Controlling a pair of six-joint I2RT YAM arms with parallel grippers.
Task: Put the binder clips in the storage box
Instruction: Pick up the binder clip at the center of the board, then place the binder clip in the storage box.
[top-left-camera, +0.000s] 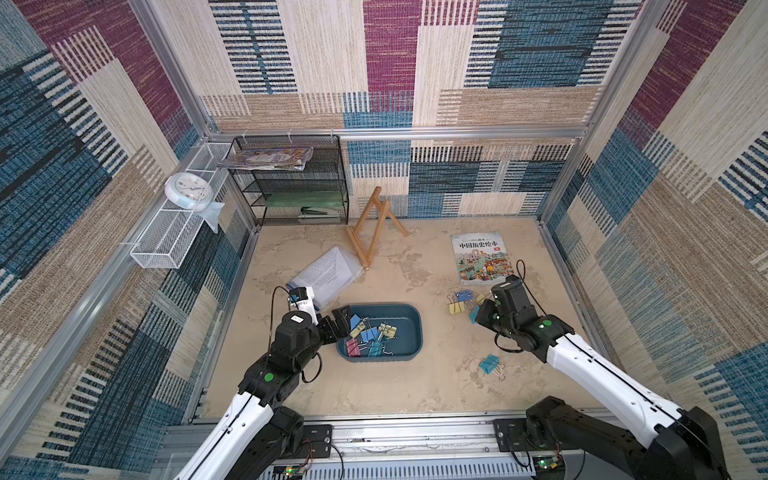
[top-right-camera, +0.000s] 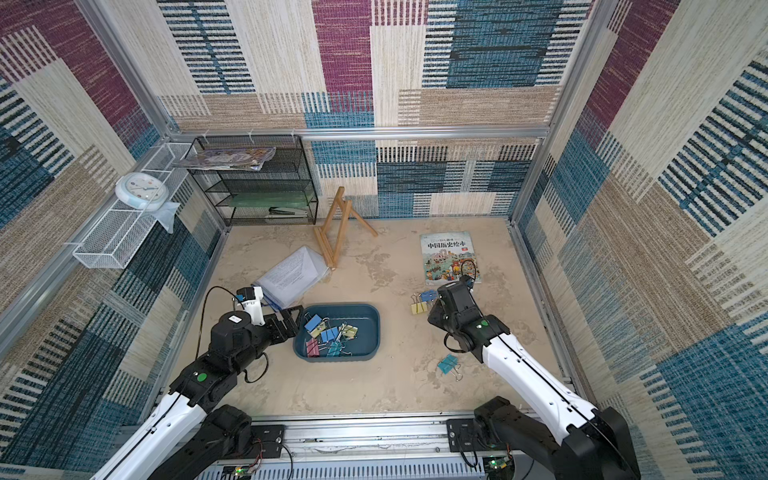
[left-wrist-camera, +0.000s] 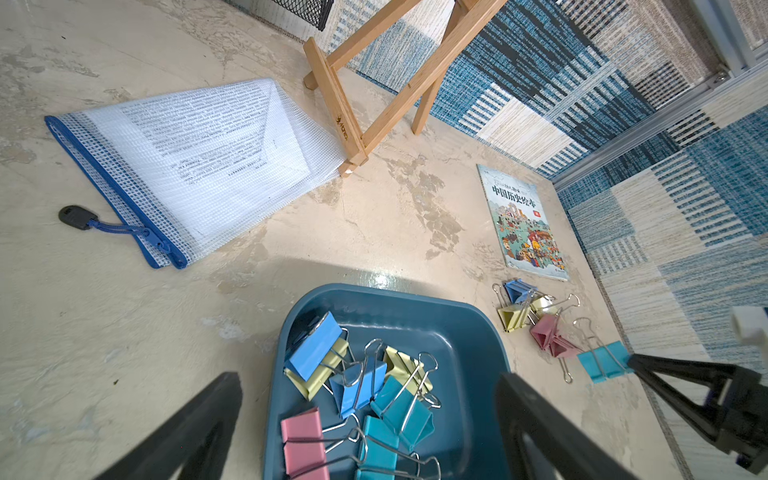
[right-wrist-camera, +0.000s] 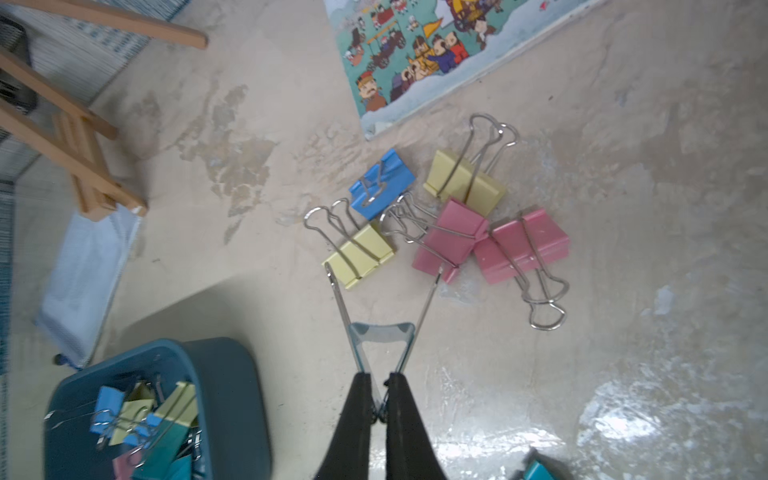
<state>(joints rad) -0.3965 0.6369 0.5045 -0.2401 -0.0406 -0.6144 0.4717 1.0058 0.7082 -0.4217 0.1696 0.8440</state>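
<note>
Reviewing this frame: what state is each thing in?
left gripper: open, empty.
right gripper: shut on a teal binder clip.
storage box: holding a pile of binder clips.
five loose binder clips: lying on the table.
lone teal clip: on the table.
picture book: closed, flat.
easel: unfolded, standing.

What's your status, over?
Left gripper open at storage box rim. Right gripper shut on teal binder clip. Clip cluster and lone teal clip on table. Nothing blocks box.

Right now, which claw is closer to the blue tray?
Left. The left claw hangs open at the edge of the storage box. The right claw is well off to its other side, shut on a teal clip beside the loose clips.
</note>
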